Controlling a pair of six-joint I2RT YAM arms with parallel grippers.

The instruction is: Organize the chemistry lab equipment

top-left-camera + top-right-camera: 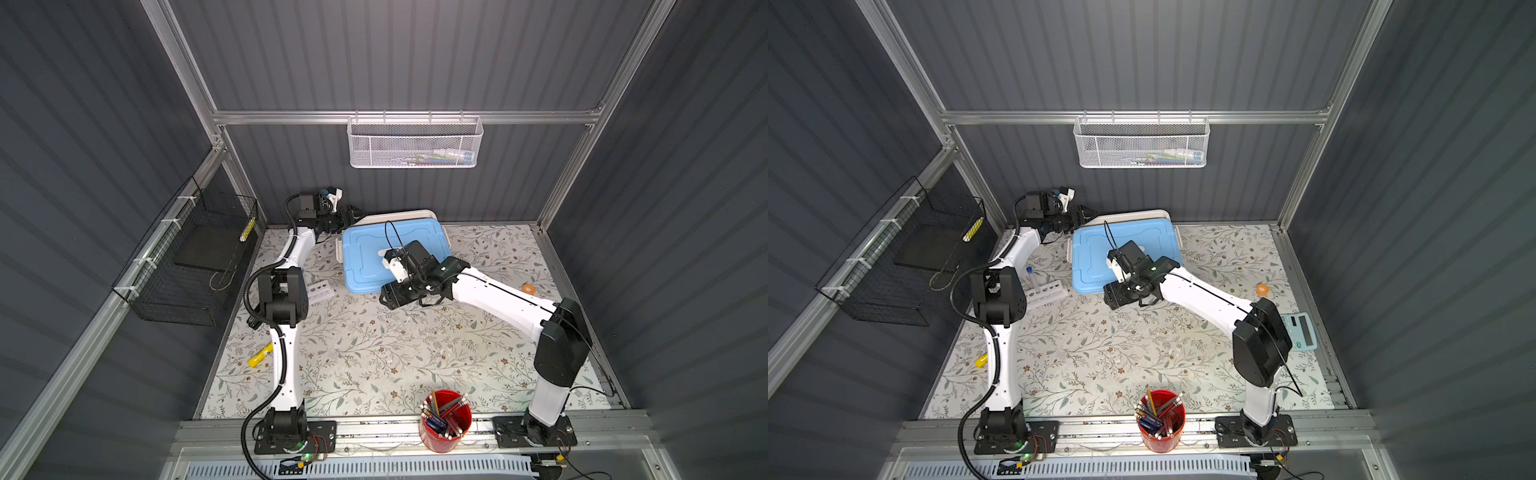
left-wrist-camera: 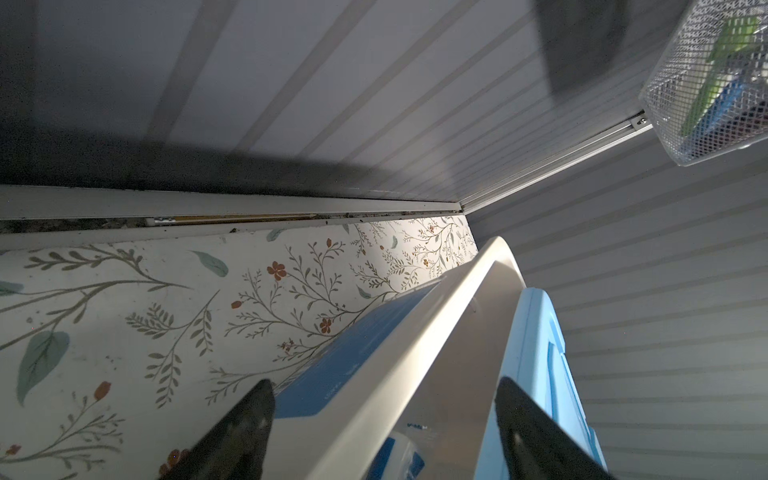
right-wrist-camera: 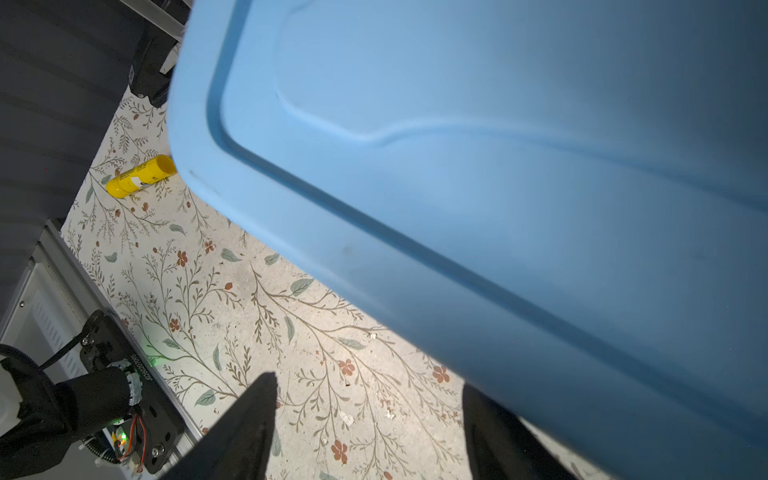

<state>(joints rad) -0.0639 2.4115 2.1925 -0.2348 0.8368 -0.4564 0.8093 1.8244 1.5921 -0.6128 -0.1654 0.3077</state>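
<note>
My left claw [image 1: 352,213] is spread astride the white bin rim [image 2: 449,332] at the back left corner of the blue lid [image 1: 368,249]. My right claw [image 1: 384,297] gapes empty at the lid's front edge. The tube rack [image 1: 1045,293], a blue-capped tube [image 1: 1030,277] at its end, stands just left of the lid.

We list, on the floral-patterned tabletop [image 1: 374,357]:
- Red round cup [image 1: 440,442], upright at the front edge, full of pencils.
- Pale blue calculator [image 1: 1301,330], at the right edge.
- Small orange round object [image 1: 528,288], at the right, towards the rear.
- Yellow cylindrical tube [image 1: 260,354], lying on its side at the left.
- Pale blue plastic lid [image 1: 365,253] over a white plastic tub [image 1: 399,212], at the back.

On the walls:
- White mesh basket [image 1: 395,145], on the back wall, holding coloured items we cannot identify.
- Black wire basket [image 1: 174,307], on the left wall, holding a yellow-and-white stick [image 1: 247,230].
</note>
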